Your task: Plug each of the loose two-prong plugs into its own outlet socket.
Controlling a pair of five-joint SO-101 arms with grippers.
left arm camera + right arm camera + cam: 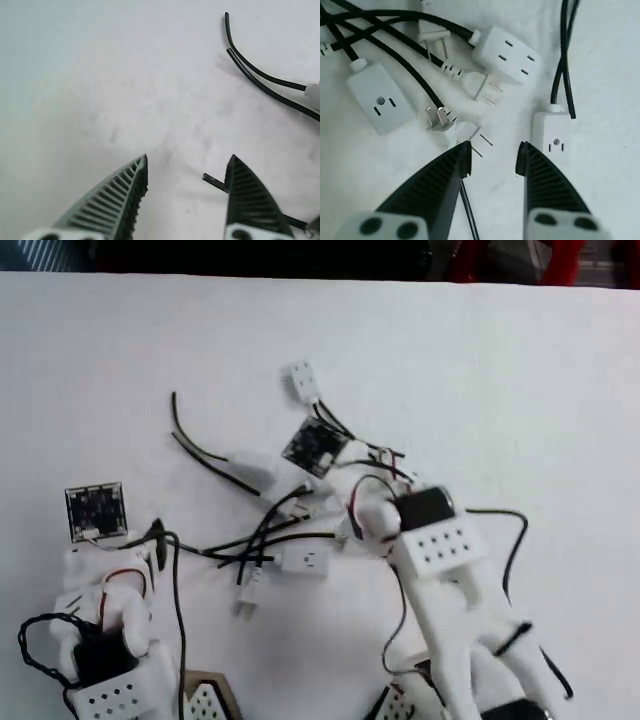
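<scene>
My right gripper (494,152) is open just above the table. A small white two-prong plug (476,138) lies right in front of its fingertips. Other loose plugs lie beyond: one (438,118) by the left finger, one (483,86) further out, one (436,36) at the far end. White outlet sockets lie around them: a multi-socket block (507,52), one (380,97) to one side, one (552,137) beside the other finger. My left gripper (189,162) is open over bare table. In the high view the right arm (440,550) is at the cable pile (270,530) and the left arm (110,625) is at the near left.
Black cables (255,70) curl ahead of the left gripper. In the high view a lone outlet (303,380) sits farther back, another outlet (305,558) and a plug (250,592) lie nearer. Circuit boards (97,510) (315,448) sit above each gripper.
</scene>
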